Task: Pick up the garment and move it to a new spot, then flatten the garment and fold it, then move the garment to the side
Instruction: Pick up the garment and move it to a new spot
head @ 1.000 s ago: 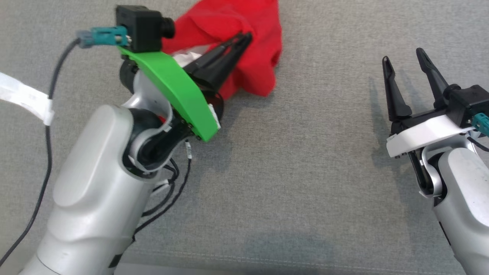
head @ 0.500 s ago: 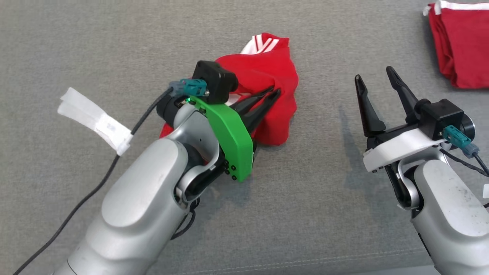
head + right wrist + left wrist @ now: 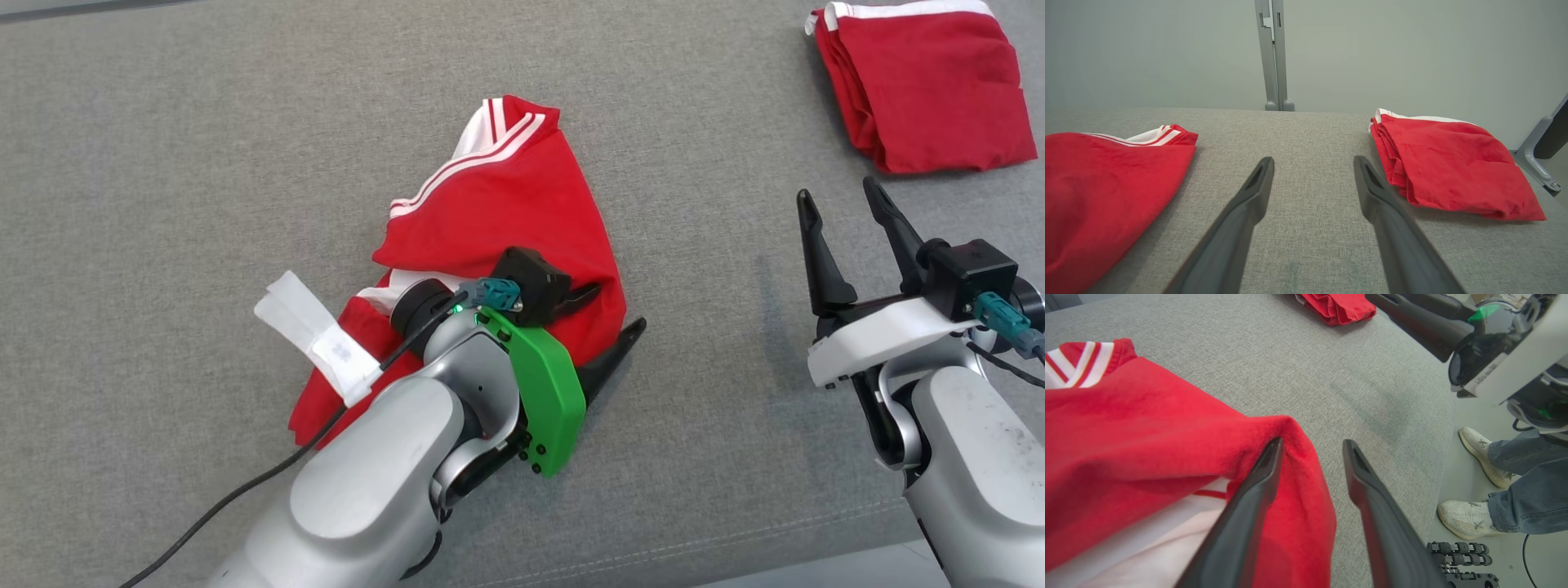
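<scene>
The red garment [image 3: 506, 212] with white striped trim lies crumpled in a loose heap near the middle of the gray fabric surface [image 3: 163, 163], its striped collar end pointing toward the far edge in the head view. The left gripper [image 3: 608, 314] is low at the heap's near right corner, its 2 dark fingers spread apart. In the left wrist view [image 3: 1312, 445] one finger lies on top of the red cloth, while the other is over bare gray fabric just beside the garment's edge. A fold of the cloth lies in the gap between them, and the jaws are not clamped on it. A green bracket [image 3: 543, 392] sits on the left wrist, and a white tape tag [image 3: 318, 339] is wrapped around its black cable. The right gripper [image 3: 838, 196] hovers well apart from the garment on the right, its 2 fingers wide apart and empty over bare surface [image 3: 1313, 160]. A second red cloth, the folded pile [image 3: 922, 82], rests at the far right corner of the surface, beyond the right gripper. In the left wrist view a person's 2 pale shoes [image 3: 1484, 457] stand on the floor past the surface's edge.
</scene>
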{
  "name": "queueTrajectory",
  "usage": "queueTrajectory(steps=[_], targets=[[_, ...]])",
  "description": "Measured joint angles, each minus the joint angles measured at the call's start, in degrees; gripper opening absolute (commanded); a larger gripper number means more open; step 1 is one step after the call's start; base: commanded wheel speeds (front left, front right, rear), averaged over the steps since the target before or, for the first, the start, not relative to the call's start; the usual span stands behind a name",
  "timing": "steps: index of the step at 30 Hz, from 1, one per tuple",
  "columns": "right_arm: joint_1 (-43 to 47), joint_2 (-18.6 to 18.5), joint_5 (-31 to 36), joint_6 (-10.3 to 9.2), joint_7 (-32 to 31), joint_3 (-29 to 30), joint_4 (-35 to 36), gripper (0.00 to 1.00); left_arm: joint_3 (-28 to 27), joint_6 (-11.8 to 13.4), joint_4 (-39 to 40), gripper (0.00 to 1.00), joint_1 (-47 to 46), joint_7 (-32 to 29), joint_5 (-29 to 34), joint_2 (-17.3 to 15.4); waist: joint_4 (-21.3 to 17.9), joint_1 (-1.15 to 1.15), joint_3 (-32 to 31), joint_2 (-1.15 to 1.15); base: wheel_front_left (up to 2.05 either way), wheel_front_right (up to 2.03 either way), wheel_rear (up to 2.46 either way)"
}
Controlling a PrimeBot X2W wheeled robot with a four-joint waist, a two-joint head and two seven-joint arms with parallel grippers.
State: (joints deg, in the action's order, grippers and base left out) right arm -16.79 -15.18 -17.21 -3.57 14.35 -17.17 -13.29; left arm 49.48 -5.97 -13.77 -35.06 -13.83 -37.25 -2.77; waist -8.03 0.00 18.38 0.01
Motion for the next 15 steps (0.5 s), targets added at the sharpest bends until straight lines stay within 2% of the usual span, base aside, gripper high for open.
queueTrajectory(steps=[7,12,15], targets=[[0.0,-1.7,0.7,0.22,0.0,-0.2,0.4,1.00,0.9,0.5,-0.1,1.00,1.8,1.9,0.6,0.0,2.3,0.00,-1.6,0.00,0.00,0.00,0.00],[0.0,-3.0,2.2,2.30,0.1,-2.4,1.6,1.00,0.4,1.8,2.1,1.00,3.7,4.7,0.6,0.0,5.1,0.00,-3.3,0.00,0.00,0.00,0.00],[-0.1,-3.3,3.3,4.16,0.1,-4.7,2.4,1.00,-1.5,3.9,3.4,1.00,5.4,6.6,0.9,0.0,7.0,0.00,-4.4,0.00,0.00,0.00,0.00]])
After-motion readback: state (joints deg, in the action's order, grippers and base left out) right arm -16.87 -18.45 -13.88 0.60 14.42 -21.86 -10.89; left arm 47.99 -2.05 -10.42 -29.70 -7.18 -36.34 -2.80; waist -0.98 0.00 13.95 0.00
